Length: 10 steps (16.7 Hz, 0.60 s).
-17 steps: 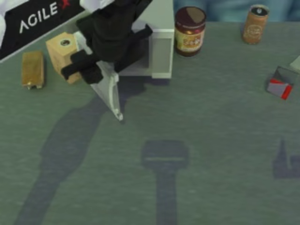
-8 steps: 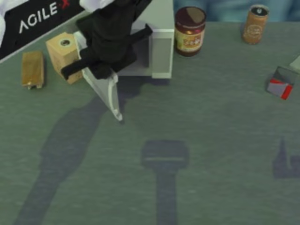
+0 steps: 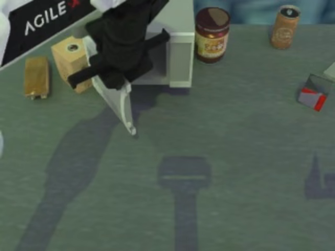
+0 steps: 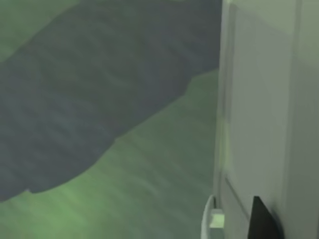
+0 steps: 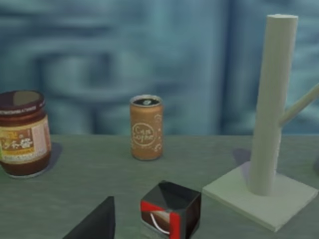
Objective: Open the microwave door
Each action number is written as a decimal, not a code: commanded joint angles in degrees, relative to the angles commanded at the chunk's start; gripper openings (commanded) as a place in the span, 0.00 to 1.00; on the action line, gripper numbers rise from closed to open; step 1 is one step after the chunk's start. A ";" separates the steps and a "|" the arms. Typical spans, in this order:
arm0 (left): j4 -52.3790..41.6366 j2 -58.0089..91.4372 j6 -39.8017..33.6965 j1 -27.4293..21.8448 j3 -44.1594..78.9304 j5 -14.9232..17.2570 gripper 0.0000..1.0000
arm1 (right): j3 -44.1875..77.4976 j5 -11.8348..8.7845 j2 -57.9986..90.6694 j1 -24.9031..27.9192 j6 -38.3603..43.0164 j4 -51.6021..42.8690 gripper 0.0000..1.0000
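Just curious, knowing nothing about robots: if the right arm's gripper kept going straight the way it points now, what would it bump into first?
Probably the small black-and-red box, which sits nearest ahead in the right wrist view. Beyond it stands the brown can. Depth is hard to judge, so it might pass beside the box.

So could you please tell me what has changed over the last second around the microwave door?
Very little. The left gripper shifted slightly over the microwave door, mostly in the first half second. The door has stayed swung out at about the same angle from the microwave. The jar, can and wooden block have not moved.
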 joint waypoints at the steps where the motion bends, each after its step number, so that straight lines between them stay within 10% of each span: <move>1: -0.89 0.46 0.18 0.25 1.15 0.76 0.00 | 0.00 0.00 0.00 0.00 0.00 0.00 1.00; 10: -12.17 5.83 3.10 3.72 15.50 10.95 0.00 | 0.00 0.00 0.00 0.00 0.00 0.00 1.00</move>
